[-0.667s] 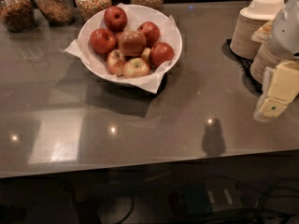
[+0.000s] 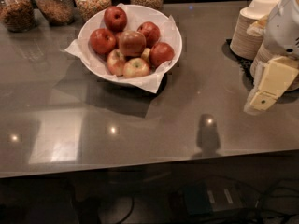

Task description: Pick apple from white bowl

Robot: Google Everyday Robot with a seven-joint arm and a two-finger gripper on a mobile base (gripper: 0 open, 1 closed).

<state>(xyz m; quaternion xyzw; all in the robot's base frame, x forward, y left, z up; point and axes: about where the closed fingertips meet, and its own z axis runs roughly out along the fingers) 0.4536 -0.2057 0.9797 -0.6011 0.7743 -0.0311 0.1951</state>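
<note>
Cream-coloured tool [image 2: 267, 88] hangs over the glossy grey tabletop [image 2: 154, 125]; its fingers are wide apart. Well left of it and farther back stands the wide white paper-lined bowl [image 2: 141, 12]. The large dull brownish-red apple [image 2: 131, 43] tops the pile, touching its neighbours. Probably firm, smooth, slippery; grip its widest flanks.

hand [image 2: 262, 97] beside stacked bowls [image 2: 244, 34], open counter [image 2: 140, 120] alongside

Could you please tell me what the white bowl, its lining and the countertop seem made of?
The white bowl looks like glazed ceramic or hard plastic: smooth, white rim. Its lining seems paper, crinkled and folded past the rim. The countertop looks like polished stone or laminate, grey with bright glints. The gripper hangs at the right edge, seemingly cream plastic.
</note>
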